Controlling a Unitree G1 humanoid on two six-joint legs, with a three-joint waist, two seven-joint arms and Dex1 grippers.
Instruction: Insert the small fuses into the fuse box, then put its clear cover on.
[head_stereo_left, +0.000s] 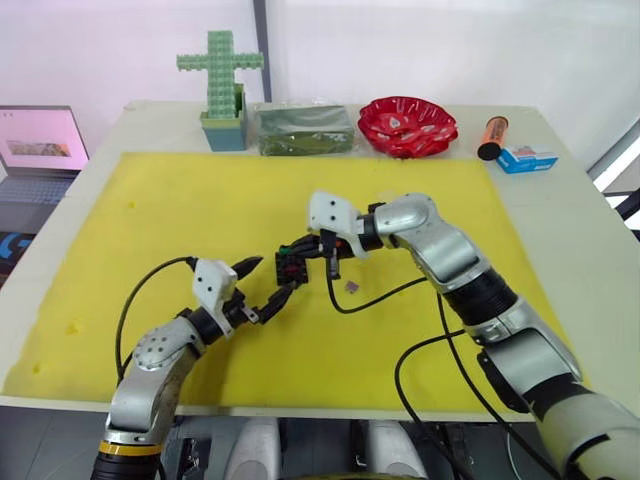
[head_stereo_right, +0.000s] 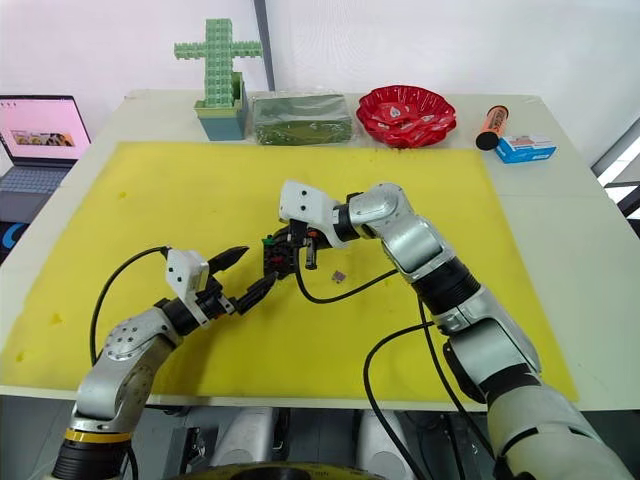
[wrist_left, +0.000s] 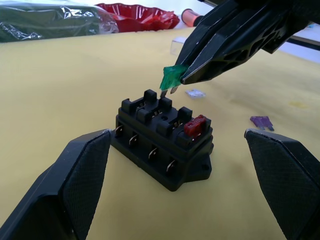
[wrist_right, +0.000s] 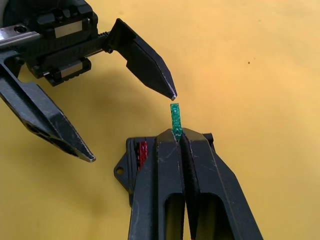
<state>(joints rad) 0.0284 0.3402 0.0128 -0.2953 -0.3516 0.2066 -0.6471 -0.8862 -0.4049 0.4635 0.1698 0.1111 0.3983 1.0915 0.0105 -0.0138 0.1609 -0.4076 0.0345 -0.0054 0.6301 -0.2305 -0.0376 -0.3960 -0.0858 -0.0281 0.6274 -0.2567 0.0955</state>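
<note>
Your fuse box (wrist_left: 162, 145) is a small black block with slotted rows on top, metal tabs along its side wall and a mounting ear at one corner. It sits flat near the middle of the yellow mat (head_stereo_left: 180, 200). A red fuse (wrist_left: 195, 126) is already seated in one end slot.

Your right gripper (wrist_right: 179, 134) is pinched tight on the green fuse (wrist_left: 171, 77), which hangs just above the box's far row, metal legs down toward the slots, not in yet. In the right wrist view the fuse's long axis runs straight out from the fingertips.

Your left gripper (head_stereo_left: 268, 284) is spread wide, one finger either side of the box, neither touching it, holding nothing.

A purple fuse (wrist_left: 262, 121) lies flat on the mat just beside the box on your right, and a pale grey fuse (wrist_left: 195, 93) lies a bit beyond. The clear cover (wrist_left: 179, 46) looks to be the faint transparent piece farther back on the mat, hard to make out.

Along the table's far edge: green block cross (head_stereo_left: 220, 75), green packet (head_stereo_left: 303, 130), red bowl (head_stereo_left: 407, 125), orange tube (head_stereo_left: 492, 137), small blue box (head_stereo_left: 526, 158). A laptop (head_stereo_left: 35, 150) stands off your left. Nothing blocks the box's open slots.
</note>
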